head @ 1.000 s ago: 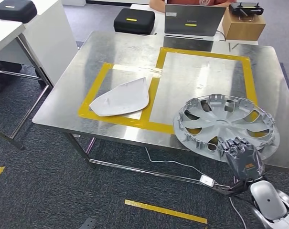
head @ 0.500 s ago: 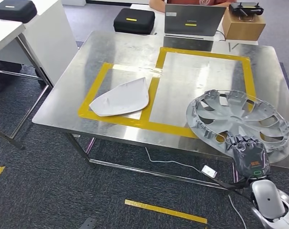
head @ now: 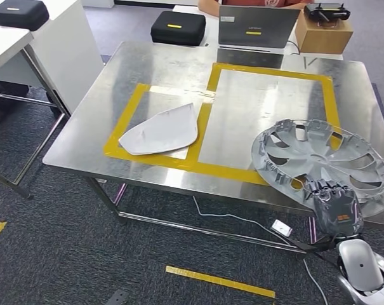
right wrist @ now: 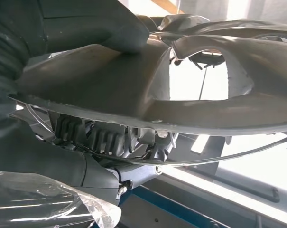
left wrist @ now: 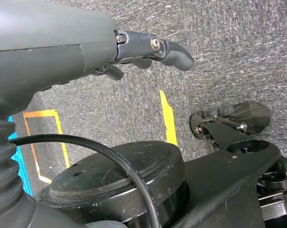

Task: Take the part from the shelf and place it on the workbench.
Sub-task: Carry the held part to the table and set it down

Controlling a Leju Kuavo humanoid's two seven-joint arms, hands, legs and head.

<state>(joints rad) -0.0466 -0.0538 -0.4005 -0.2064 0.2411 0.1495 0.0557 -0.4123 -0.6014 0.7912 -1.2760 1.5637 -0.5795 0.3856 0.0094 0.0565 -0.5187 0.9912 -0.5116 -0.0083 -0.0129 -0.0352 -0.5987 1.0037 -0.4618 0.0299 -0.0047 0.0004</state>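
A silver wheel cover (head: 324, 162) hangs just over the near right part of the steel workbench (head: 132, 70), its far rim over the big yellow-taped square (head: 271, 71). My right hand (head: 337, 206) grips its near rim with fingers on top and thumb underneath. Close up, the right wrist view has the cover's spokes (right wrist: 192, 90) with my thumb (right wrist: 98, 23) on one side of the rim and fingers (right wrist: 98, 137) on the other. My left hand (left wrist: 109, 47) hangs over the carpet, fingers loosely extended, holding nothing.
A white panel part (head: 161, 130) lies in the smaller yellow-taped square. At the table's far edge stand a laptop (head: 257, 28), a black case (head: 179, 27) and a cardboard box (head: 322, 35). A white table (head: 51, 44) stands at the left. A cable (head: 228, 217) runs under the bench.
My right hand has carried the wheel cover to the right and slightly farther over the bench, most of it in the first half second. The white panel has stayed put.
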